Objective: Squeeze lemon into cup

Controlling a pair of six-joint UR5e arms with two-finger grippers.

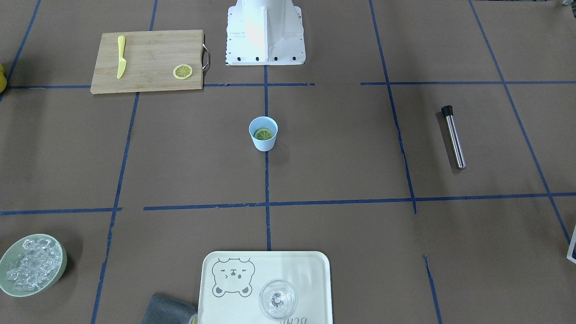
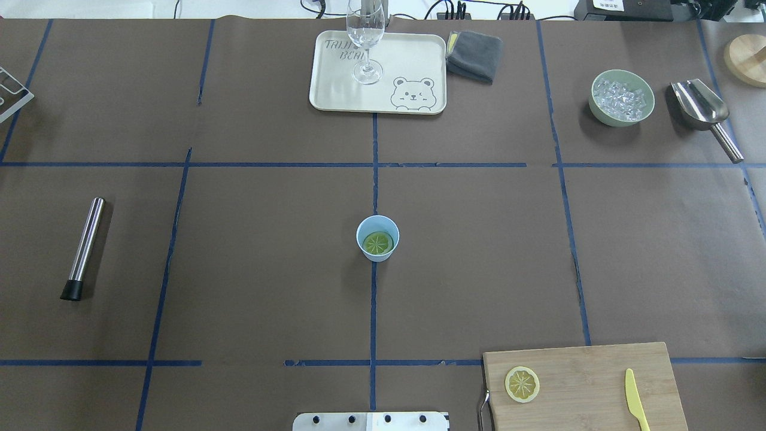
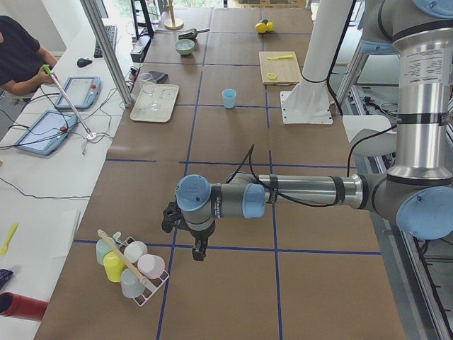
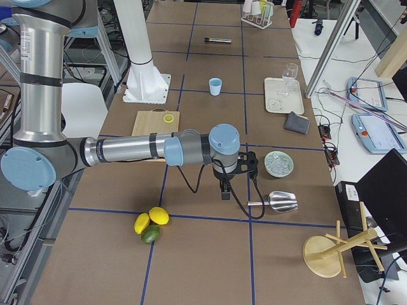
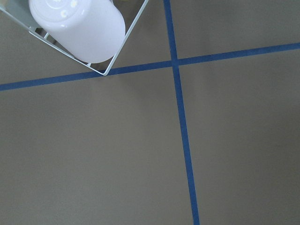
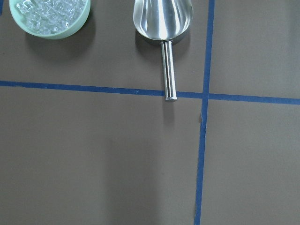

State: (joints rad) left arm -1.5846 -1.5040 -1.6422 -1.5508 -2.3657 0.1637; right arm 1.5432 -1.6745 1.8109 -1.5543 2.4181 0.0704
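Note:
The light-blue cup (image 1: pixel 263 144) stands upright at the table's middle, on a blue tape line. A greenish lemon slice (image 1: pixel 263 133) lies inside it; cup (image 2: pixel 377 257) and slice (image 2: pixel 378 242) also show in the overhead view. A second yellow lemon slice (image 1: pixel 183 71) lies on the wooden cutting board (image 1: pixel 148 49). Neither gripper is near the cup. My left gripper (image 3: pixel 200 251) hangs over the table's left end beside a cup rack. My right gripper (image 4: pixel 224 190) hangs over the right end near a metal scoop. I cannot tell whether either is open or shut.
A yellow knife (image 1: pixel 121 56) lies on the board. A metal muddler (image 1: pixel 452 136) lies to my left. A tray (image 1: pixel 310 265) holds a clear glass (image 1: pixel 277 299). A green bowl of ice (image 2: pixel 622 98), the scoop (image 2: pixel 703 111) and a grey cloth (image 2: pixel 474 55) sit at the far side.

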